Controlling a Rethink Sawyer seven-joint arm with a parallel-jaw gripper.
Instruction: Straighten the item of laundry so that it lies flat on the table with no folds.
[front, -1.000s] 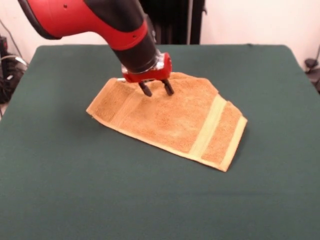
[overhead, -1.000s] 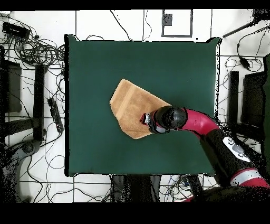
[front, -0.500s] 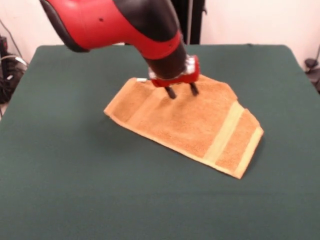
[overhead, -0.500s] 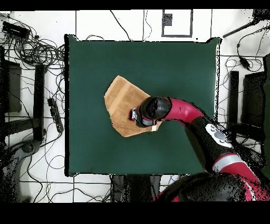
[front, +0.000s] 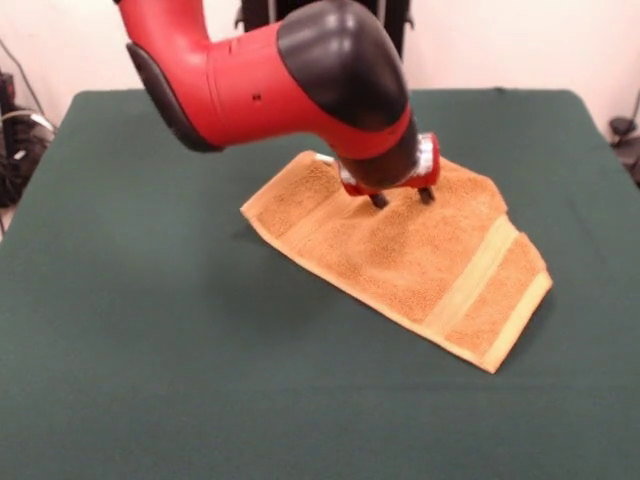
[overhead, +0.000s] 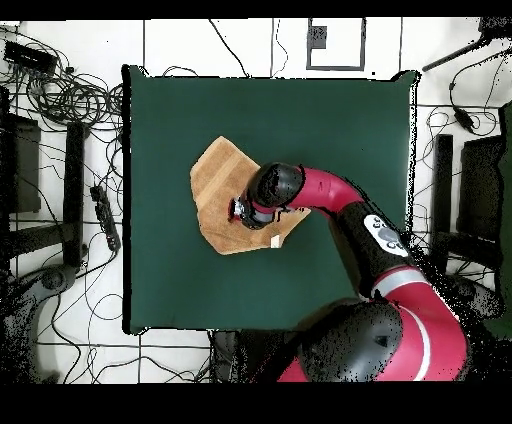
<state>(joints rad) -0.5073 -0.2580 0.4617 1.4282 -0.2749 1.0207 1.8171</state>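
The item of laundry (front: 400, 255), a golden-orange towel with a paler band (front: 480, 275) near its right end, lies on the table (front: 150, 350) right of centre. Its far right corner looks cut off, as if folded under. A small white label (front: 322, 155) shows at its far left corner. My gripper (front: 402, 198) comes down on the towel's far part, open, with both fingertips pressed on the cloth. From above, the towel (overhead: 215, 195) lies left of centre on the table (overhead: 330, 130), and the arm covers its right part and most of the gripper (overhead: 240, 208).
The red and black arm (front: 290, 80) hangs over the table's far middle. Cables (overhead: 70, 95) and dark equipment (overhead: 470, 190) lie on the floor around the table. Green cloth stretches wide on every side of the towel.
In the front view my gripper has moved right, fingertips still on the cloth. The towel has slid right with it, keeping much the same shape.
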